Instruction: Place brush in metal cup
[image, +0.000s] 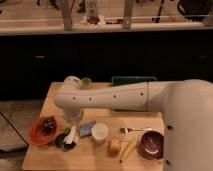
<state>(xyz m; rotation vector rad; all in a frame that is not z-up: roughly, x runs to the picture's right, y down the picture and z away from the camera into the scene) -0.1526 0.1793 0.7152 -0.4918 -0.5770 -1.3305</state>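
arm (115, 97): big white link comes in from 3 o'clock, crosses the table to an elbow on the left, then drops straight down
table (50, 160): light wood, everything below sits on it
green tray (132, 80): flat, at the table's 12 o'clock edge, partly behind the arm
orange bowl (34, 134): at 9 o'clock of the table, something dark inside
dark red bowl (159, 145): at 4 o'clock, near the front right corner
white cup (100, 132): plastic, upright, about table centre, at 3 o'clock of the metal cup and apart from it
metal cup (61, 143): dark, at 7 o'clock of the table, just beside the orange bowl at its 4 o'clock
gripper (74, 126): pointing down, just above the metal cup at its 1 o'clock; grip state: cannot tell
brush (72, 135): white handle slants from under the gripper down towards 7 o'clock, lower end at the metal cup's mouth; head not made out
blue-grey object (88, 128): lying flat between gripper and white cup
banana (128, 149): at 9 o'clock of the dark red bowl
orange fruit (114, 146): at 5 o'clock of the white cup
fork (134, 130): silver, at 3 o'clock of the white cup
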